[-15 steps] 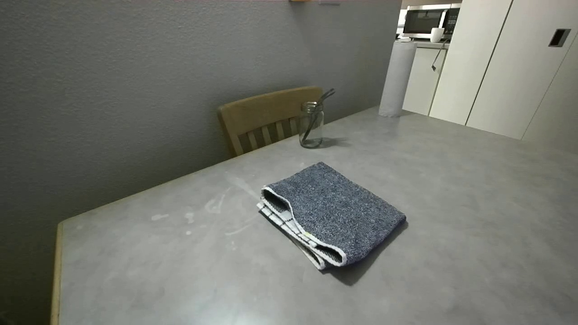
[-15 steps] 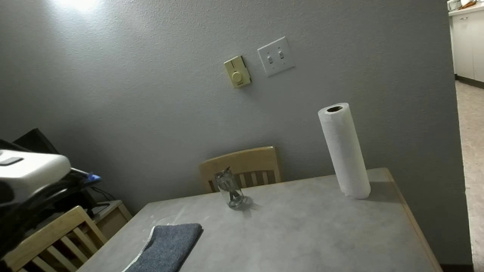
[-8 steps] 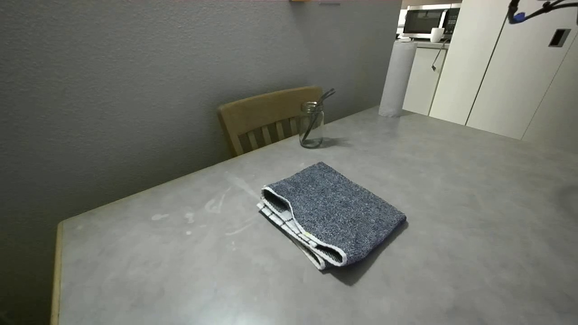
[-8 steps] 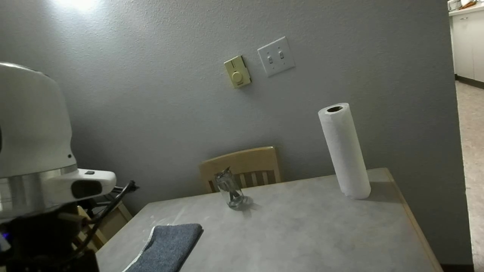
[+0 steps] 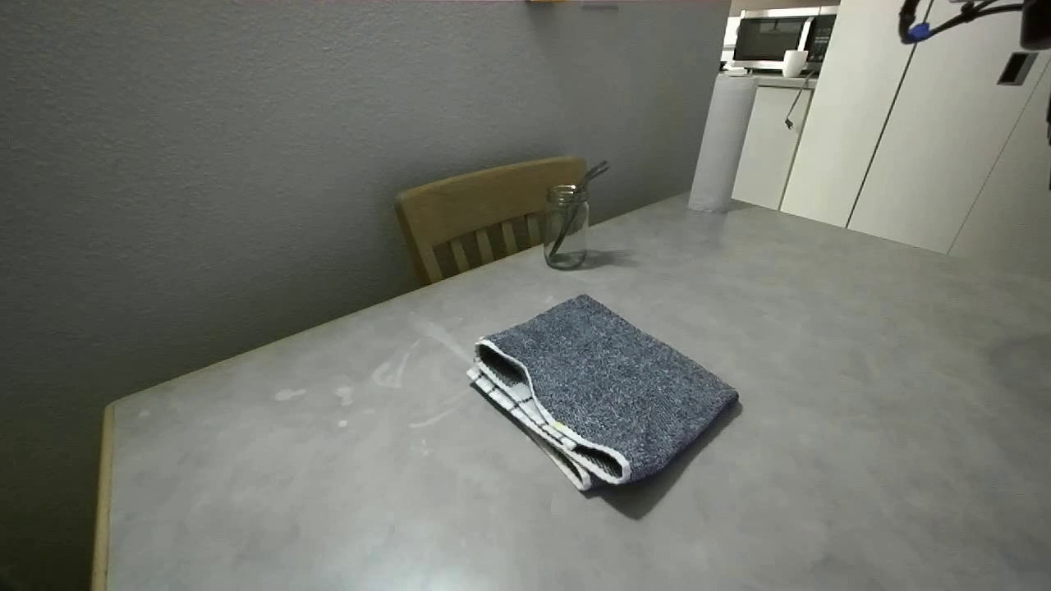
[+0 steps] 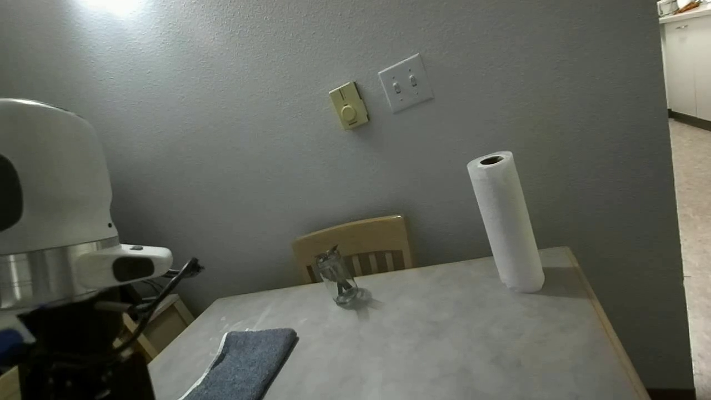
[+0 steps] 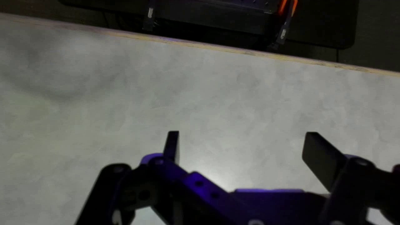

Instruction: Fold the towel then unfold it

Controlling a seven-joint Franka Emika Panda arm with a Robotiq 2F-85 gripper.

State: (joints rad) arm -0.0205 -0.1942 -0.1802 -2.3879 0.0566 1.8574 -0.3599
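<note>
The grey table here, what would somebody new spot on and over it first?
Probably the folded blue-grey towel, lying on the table with its white-edged layers showing. Next, maybe, the tall white paper roll standing near a table corner. In the wrist view, the open black gripper hangs above the table.

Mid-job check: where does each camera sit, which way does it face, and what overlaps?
In an exterior view: camera higher than the table, looking down across it at the folded towel; a cable and a dark robot part show upper right.
In an exterior view: also higher than the table, facing the wall; towel cut off at bottom, robot arm at left.
Wrist view: on the wrist, looking down at the table and its edge; open end effector across the bottom.
Both exterior views share towel, jar, chair and paper roll.
</note>
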